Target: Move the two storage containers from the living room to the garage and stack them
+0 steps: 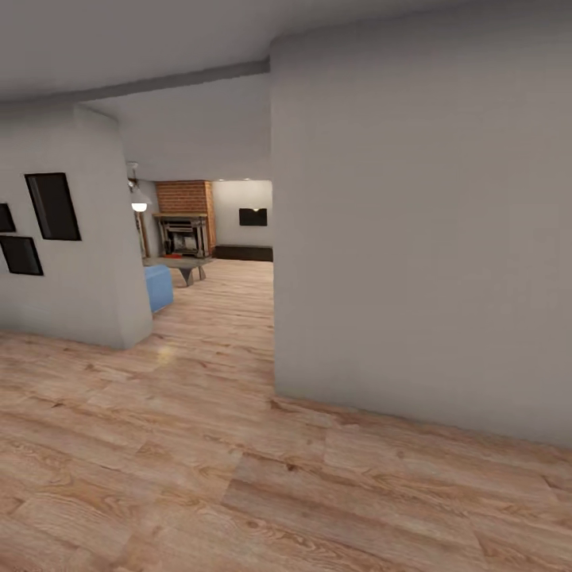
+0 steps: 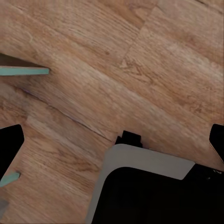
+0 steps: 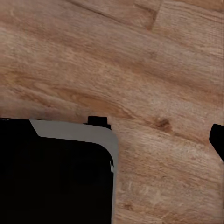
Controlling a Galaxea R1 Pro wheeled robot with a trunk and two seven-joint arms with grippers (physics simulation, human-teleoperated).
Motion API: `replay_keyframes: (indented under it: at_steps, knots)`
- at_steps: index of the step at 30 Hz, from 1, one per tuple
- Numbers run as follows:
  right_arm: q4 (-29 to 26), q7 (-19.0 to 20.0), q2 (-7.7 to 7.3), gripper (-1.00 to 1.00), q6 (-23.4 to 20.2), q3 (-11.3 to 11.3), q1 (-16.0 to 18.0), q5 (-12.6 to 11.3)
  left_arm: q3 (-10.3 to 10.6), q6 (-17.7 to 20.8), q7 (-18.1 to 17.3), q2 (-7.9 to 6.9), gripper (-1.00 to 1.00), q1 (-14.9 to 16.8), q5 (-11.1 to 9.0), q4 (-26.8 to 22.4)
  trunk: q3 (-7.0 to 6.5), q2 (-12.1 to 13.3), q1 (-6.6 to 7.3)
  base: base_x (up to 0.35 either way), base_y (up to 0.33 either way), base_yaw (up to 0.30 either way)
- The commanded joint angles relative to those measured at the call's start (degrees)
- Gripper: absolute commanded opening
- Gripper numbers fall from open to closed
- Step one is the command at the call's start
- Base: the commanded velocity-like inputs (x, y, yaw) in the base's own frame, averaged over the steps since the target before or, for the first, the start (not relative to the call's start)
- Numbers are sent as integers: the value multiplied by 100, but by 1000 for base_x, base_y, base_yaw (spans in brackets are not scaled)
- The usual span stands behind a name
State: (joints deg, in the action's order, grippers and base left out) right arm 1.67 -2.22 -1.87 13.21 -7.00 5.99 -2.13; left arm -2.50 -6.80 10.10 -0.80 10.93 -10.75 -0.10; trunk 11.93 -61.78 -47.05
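Note:
Past a hallway opening lies the living room (image 1: 208,238), with its red brick fireplace (image 1: 184,208) and light wood-plank floor. The two storage containers and the garage are out of view. My left gripper (image 2: 113,142) hangs open over the planks, one dark fingertip (image 2: 9,147) at each side of the left wrist view and nothing between them. My right gripper (image 3: 112,140) also hangs over bare planks. One dark fingertip (image 3: 217,140) shows far to the side, the other is lost against my black base, and it holds nothing.
A grey wall corner (image 1: 274,318) stands close on the right, and a wall with black frames (image 1: 52,206) on the left. Between them the wood floor (image 1: 222,318) runs to a blue seat (image 1: 159,287), a low table (image 1: 184,266) and a dark cabinet (image 1: 245,253). My base (image 2: 149,186) sits below both wrists.

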Motion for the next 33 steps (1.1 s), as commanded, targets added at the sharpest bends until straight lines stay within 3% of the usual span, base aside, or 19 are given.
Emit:
replay_keyframes:
  at_steps: [1,33]
  knots:
    - [18,-16,1,100,32,-47,8,-22,-22,-23,1,1,100,5,-23,5,7,-5,-4,322,0,269]
    - [18,-17,2,100,40,-46,8,-24,-22,-23,1,1,100,5,-23,8,7,-5,-4,322,0,269]
